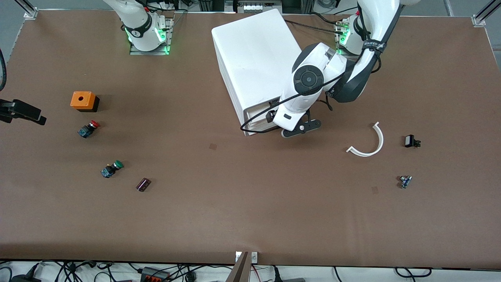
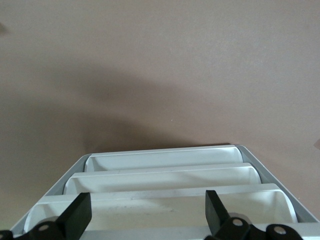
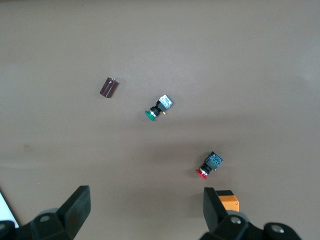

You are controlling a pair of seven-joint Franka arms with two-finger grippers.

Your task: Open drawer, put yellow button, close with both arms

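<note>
No yellow-capped button shows in any view. The white drawer cabinet [image 1: 254,66] stands mid-table near the arms' bases. My left gripper [image 1: 276,117] is at the cabinet's front. In the left wrist view the left gripper [image 2: 145,217] is open and empty, with its fingers [image 2: 76,215] spread across the lip of the top drawer [image 2: 160,207]. All three stacked drawer fronts look pushed in. My right gripper [image 3: 145,212] is open and empty, high over the table by the orange box [image 3: 229,201]. In the front view only a black part of the right gripper [image 1: 23,111] shows at the edge.
Toward the right arm's end lie an orange box [image 1: 83,100], a red-capped button [image 1: 88,129], a green-capped button [image 1: 112,169] and a dark brown part [image 1: 143,184]. Toward the left arm's end lie a white curved strip [image 1: 370,143], a black part [image 1: 411,141] and a small blue-grey part [image 1: 405,181].
</note>
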